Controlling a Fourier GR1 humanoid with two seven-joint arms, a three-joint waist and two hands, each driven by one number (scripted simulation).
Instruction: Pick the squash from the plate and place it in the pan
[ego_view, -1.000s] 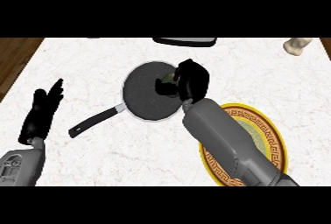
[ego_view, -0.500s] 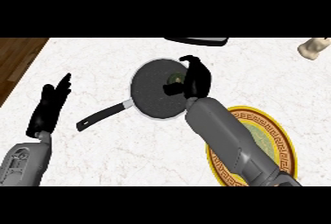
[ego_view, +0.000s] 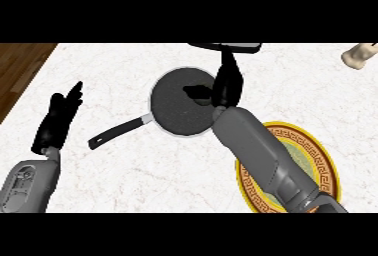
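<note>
Left hand: left of frame, fingers straight and pointing up, holding nothing, resting over the white marble counter.
Black pan: upper centre, handle running down-left.
Right hand: over the pan's right rim, fingers extended upward, thumb out over the pan; whether it holds the squash cannot be told, and the squash itself is not discernible.
Gold-rimmed plate: lower right, partly under the right forearm.

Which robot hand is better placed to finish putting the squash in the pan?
The right robot hand: it is already over the pan. The left robot hand rests open at the counter's left, away from the pan. The squash itself is not clearly visible.
</note>
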